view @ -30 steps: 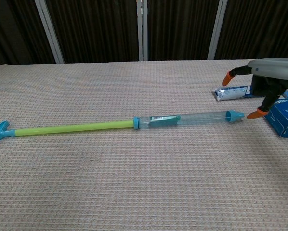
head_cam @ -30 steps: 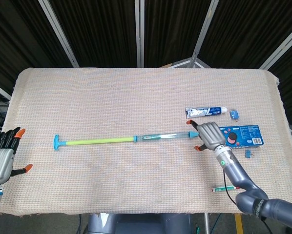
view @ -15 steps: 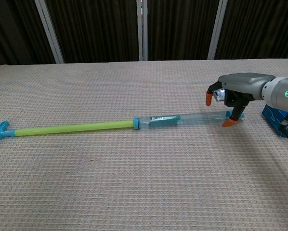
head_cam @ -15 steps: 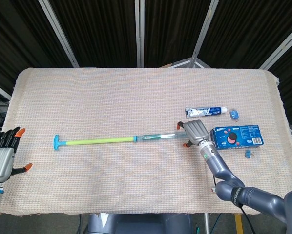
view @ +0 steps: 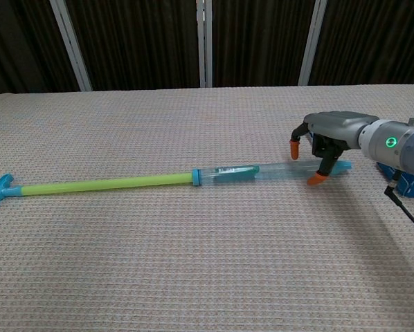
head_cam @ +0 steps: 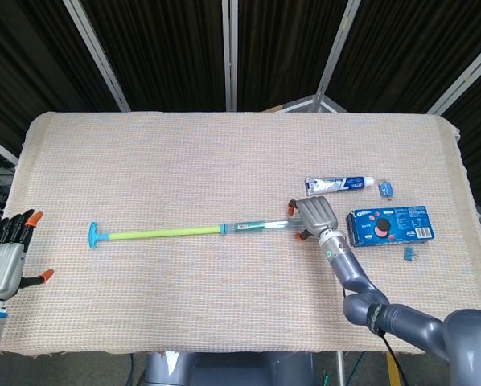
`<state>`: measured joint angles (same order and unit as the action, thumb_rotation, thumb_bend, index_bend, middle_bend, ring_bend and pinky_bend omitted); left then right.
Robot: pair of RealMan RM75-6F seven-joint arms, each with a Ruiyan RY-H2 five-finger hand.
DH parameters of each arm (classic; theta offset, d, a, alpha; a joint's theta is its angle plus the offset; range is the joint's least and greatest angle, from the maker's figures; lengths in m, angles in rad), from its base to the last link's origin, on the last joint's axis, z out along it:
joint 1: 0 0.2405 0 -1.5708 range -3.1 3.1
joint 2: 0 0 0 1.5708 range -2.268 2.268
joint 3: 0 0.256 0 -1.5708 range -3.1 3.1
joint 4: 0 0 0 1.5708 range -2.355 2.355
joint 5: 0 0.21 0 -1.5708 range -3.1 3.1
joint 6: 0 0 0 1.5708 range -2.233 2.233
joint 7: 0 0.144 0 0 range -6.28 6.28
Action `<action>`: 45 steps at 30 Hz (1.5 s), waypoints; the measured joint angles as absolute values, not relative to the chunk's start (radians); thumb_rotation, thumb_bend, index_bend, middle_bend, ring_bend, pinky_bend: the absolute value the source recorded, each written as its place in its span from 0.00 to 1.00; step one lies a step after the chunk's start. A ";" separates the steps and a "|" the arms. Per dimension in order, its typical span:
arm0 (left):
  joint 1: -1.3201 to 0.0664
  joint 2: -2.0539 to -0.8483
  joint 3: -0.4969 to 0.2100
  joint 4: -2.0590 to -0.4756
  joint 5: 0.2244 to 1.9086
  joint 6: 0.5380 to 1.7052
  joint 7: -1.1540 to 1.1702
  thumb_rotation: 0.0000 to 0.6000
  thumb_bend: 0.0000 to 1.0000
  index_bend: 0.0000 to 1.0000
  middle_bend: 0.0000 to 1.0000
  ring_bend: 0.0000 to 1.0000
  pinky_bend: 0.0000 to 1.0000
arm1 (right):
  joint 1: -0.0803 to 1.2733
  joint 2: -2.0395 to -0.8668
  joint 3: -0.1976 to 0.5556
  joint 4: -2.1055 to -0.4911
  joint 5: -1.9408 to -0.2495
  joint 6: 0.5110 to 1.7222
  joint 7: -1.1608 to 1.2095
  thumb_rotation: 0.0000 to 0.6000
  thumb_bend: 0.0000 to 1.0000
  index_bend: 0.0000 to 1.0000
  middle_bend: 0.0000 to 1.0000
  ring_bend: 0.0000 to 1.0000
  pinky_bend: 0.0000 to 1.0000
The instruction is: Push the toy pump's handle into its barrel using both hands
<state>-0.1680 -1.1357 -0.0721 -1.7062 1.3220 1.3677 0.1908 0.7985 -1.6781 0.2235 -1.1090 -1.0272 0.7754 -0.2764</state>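
The toy pump (head_cam: 200,231) lies flat across the middle of the worktop (head_cam: 224,153), running left to right through the centre of the head view. Its handle (head_cam: 156,234), a green rod with a blue T-shaped end at centre left, is drawn almost fully out of the clear barrel (head_cam: 261,225), so the pushing step is judged not yet begun. The right robot hand (head_cam: 314,216) arches over the right end of the barrel; in the chest view the right robot hand (view: 328,145) has orange-tipped fingers (view: 316,178) reaching down on both sides of the tube, spread rather than closed, and whether they touch the barrel cannot be determined. The left robot hand (head_cam: 6,259) is at the lower left edge of the head view, well apart from the handle, fingers spread and holding nothing. Remaining work, as judged: secure the barrel, bring the left robot hand to the T-shaped end, and drive the rod in. The worktop is covered with a beige woven cloth. In the right part of the head view lie a toothpaste tube (head_cam: 340,185) and a blue box (head_cam: 389,224). Dark corrugated panels with light metal framing close off the background.
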 measured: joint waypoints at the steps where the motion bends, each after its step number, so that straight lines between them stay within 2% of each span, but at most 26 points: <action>1: -0.168 -1.136 -0.072 -1.706 1.321 1.366 0.191 1.00 0.00 0.00 0.00 0.00 0.00 | 0.800 -1.683 0.223 -1.102 -1.026 0.774 -0.276 1.00 0.03 0.47 1.00 1.00 1.00; 4: -0.169 -1.136 -0.072 -1.706 1.318 1.363 0.192 1.00 0.00 0.00 0.00 0.00 0.00 | 0.805 -1.700 0.224 -1.078 -1.023 0.770 -0.270 1.00 0.08 0.52 1.00 1.00 1.00; 10: -0.173 -1.137 -0.072 -1.706 1.310 1.351 0.195 1.00 0.00 0.00 0.00 0.00 0.00 | 0.803 -1.712 0.228 -1.069 -1.016 0.783 -0.264 1.00 0.30 0.61 1.00 1.00 1.00; 11: -0.174 -1.137 -0.071 -1.707 1.308 1.347 0.196 1.00 0.00 0.00 0.02 0.00 0.00 | 0.801 -1.711 0.229 -1.075 -1.015 0.785 -0.264 1.00 0.32 0.62 1.00 1.00 1.00; 12: -0.176 -1.137 -0.071 -1.707 1.306 1.342 0.198 1.00 0.00 0.00 0.10 0.05 0.04 | 0.799 -1.708 0.230 -1.083 -1.012 0.788 -0.264 1.00 0.33 0.62 1.00 1.00 1.00; 13: -0.178 -1.137 -0.071 -1.707 1.304 1.339 0.200 1.00 0.00 0.00 0.18 0.11 0.09 | 0.797 -1.705 0.230 -1.091 -1.010 0.791 -0.264 1.00 0.34 0.63 1.00 1.00 1.00; 14: -0.179 -1.137 -0.070 -1.707 1.303 1.336 0.202 1.00 0.00 0.00 0.30 0.21 0.18 | 0.794 -1.702 0.231 -1.099 -1.008 0.794 -0.264 1.00 0.34 0.63 1.00 1.00 1.00; 15: -0.181 -1.139 -0.071 -1.706 1.302 1.334 0.203 1.00 0.00 0.00 0.43 0.34 0.29 | 0.791 -1.698 0.231 -1.109 -1.005 0.798 -0.265 1.00 0.34 0.63 1.00 1.00 1.00; 17: -0.185 -1.142 -0.071 -1.704 1.302 1.329 0.203 1.00 0.00 0.04 0.61 0.55 0.52 | 0.787 -1.690 0.231 -1.124 -1.000 0.801 -0.268 1.00 0.36 0.64 1.00 1.00 1.00; 18: -0.190 -1.146 -0.072 -1.699 1.304 1.323 0.201 1.00 0.00 0.08 0.68 0.62 0.63 | 0.784 -1.683 0.231 -1.138 -0.995 0.804 -0.272 1.00 0.36 0.64 1.00 1.00 1.00; 21: -0.210 -1.164 -0.077 -1.677 1.313 1.303 0.198 1.00 0.00 0.16 0.76 0.72 0.80 | 0.773 -1.658 0.228 -1.189 -0.975 0.813 -0.293 1.00 0.38 0.65 1.00 1.00 1.00; 26: -0.266 -1.204 -0.091 -1.637 1.312 1.229 0.202 1.00 0.09 0.27 0.85 0.80 0.97 | 0.755 -1.607 0.221 -1.299 -0.924 0.840 -0.354 1.00 0.38 0.65 1.00 1.00 1.00; 33: -0.371 -1.295 -0.125 -1.516 1.277 1.101 0.234 1.00 0.22 0.39 0.87 0.82 1.00 | 0.742 -1.559 0.207 -1.400 -0.860 0.892 -0.435 1.00 0.39 0.65 1.00 1.00 1.00; 45: -0.461 -1.430 -0.147 -1.323 1.168 0.948 0.195 1.00 0.33 0.43 0.87 0.82 1.00 | 0.747 -1.550 0.185 -1.439 -0.837 0.906 -0.461 1.00 0.39 0.65 1.00 1.00 1.00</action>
